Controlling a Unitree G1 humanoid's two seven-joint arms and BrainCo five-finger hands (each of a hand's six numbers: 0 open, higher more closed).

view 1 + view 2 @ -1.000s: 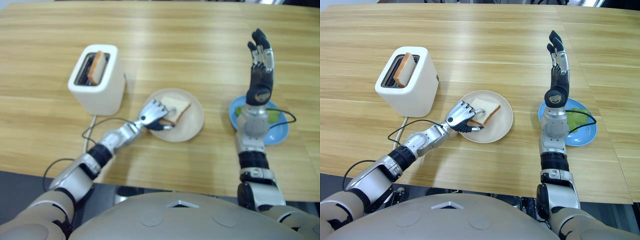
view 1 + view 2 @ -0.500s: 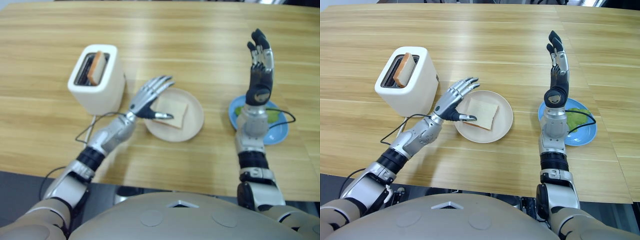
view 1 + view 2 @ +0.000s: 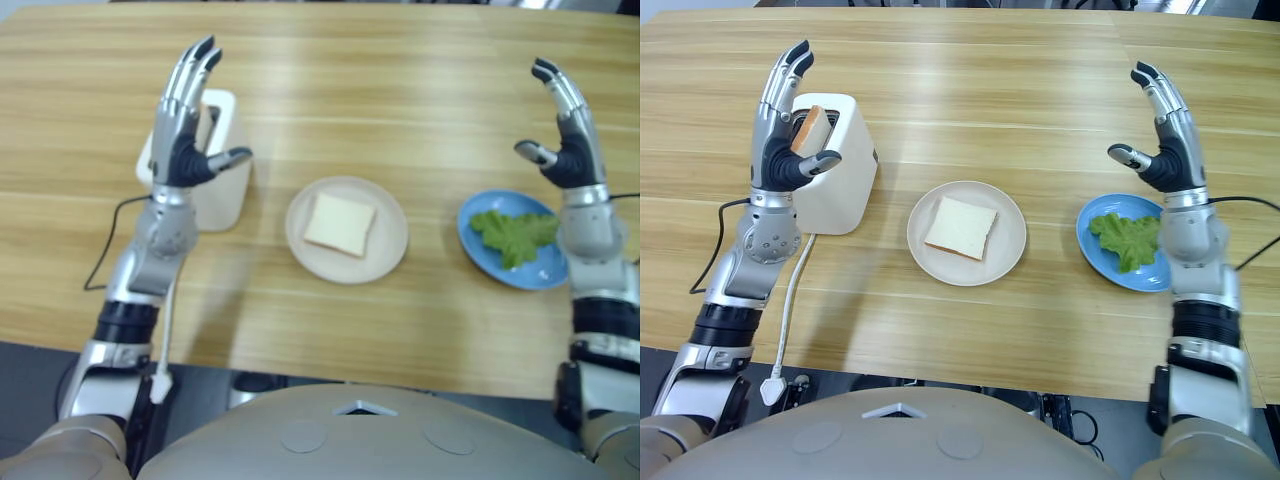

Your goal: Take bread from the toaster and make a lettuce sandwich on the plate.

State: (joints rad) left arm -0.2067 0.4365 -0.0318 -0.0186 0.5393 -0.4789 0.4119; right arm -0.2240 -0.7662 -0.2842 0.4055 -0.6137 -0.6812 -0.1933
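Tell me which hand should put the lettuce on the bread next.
Right. The open right hand hovers beyond the lettuce on the blue dish; the left hand is raised by the toaster, across the plate.

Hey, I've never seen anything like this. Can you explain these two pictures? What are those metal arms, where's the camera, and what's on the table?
You are looking through the eyes of a humanoid robot. Both pictures come from a stereo camera on its head, looking down at a wooden table. They show one scene from slightly different spots. The metal arms are the robot's own. Its left hand is raised by a white toaster, and its right hand is raised near a blue plate of lettuce. Both hands are open and hold nothing. One bread slice sticks up from the toaster. A second slice lies flat on the beige plate in the middle.
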